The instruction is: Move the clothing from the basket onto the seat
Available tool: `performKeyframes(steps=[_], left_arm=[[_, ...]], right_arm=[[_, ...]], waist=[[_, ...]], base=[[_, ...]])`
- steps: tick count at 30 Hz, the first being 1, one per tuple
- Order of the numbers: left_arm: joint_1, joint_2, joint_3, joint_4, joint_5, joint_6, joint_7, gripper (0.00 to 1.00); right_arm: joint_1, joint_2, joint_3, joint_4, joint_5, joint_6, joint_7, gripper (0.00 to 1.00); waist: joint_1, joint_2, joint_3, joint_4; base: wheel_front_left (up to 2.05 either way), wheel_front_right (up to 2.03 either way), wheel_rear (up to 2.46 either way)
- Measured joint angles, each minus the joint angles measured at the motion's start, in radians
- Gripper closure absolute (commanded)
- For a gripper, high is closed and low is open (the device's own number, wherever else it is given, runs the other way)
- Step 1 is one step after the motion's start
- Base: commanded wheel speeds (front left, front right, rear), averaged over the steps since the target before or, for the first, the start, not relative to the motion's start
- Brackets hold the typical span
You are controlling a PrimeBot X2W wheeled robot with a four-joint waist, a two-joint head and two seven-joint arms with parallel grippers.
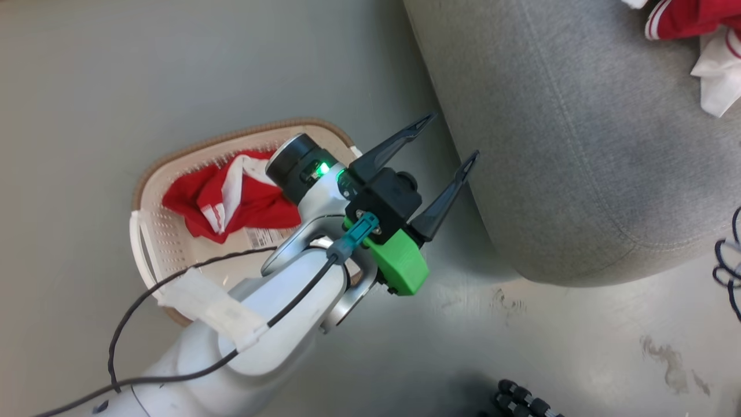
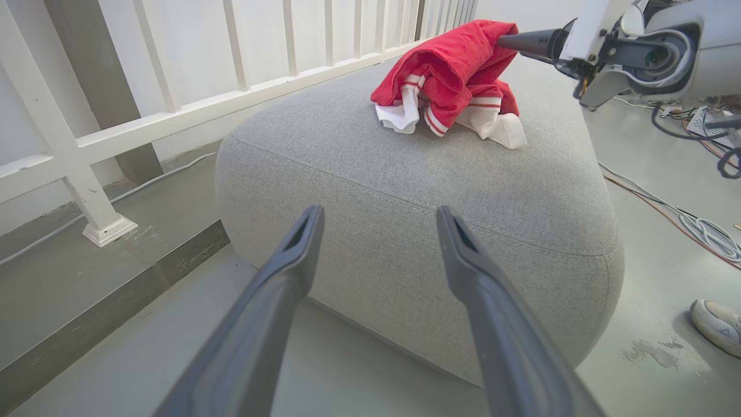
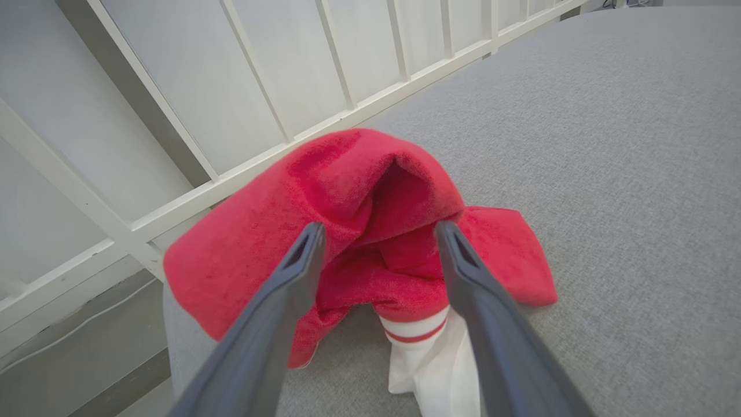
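In your head view, your left gripper (image 1: pixel 453 135) hung at centre frame, fingers spread and empty, between the basket (image 1: pixel 231 134) at left, with one red garment (image 1: pixel 231 200) inside, and the seat (image 1: pixel 579 145) at right. Your left wrist view showed a second garment (image 2: pixel 451 63) heaped on the seat, upper centre. In your right wrist view, the right gripper (image 3: pixel 379 231) was released, fingers wide either side of that heap's raised fold.

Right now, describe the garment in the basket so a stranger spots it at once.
Find the big grey seat; a cream basket sits on the floor beside it. The garment is the crumpled red-and-white heap inside; the other garment lies on the seat.
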Motion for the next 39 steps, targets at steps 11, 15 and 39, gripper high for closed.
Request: performKeyframes(steps=[11,15,39], left_arm=[[0.087,0.009,0.043,0.032,-0.034,0.036,-0.053,0.00],[0.130,0.009,0.073,0.037,-0.062,0.056,-0.073,0.00],[0.381,0.048,0.331,0.094,-0.140,0.110,-0.113,0.00]], right_arm=[[0.115,0.021,0.096,-0.067,-0.069,0.000,0.000,0.00],[0.161,0.025,0.136,-0.133,-0.084,0.000,0.000,0.00],[0.360,0.106,0.365,-0.389,-0.128,0.001,0.000,0.00]], waist=[[0.0000,0.0000,-0.121,0.014],[0.0000,0.0000,-0.177,0.026],[0.0000,0.0000,-0.395,0.099]], base=[[0.00,0.00,0.00],[0.00,0.00,0.00],[0.00,0.00,0.00]])
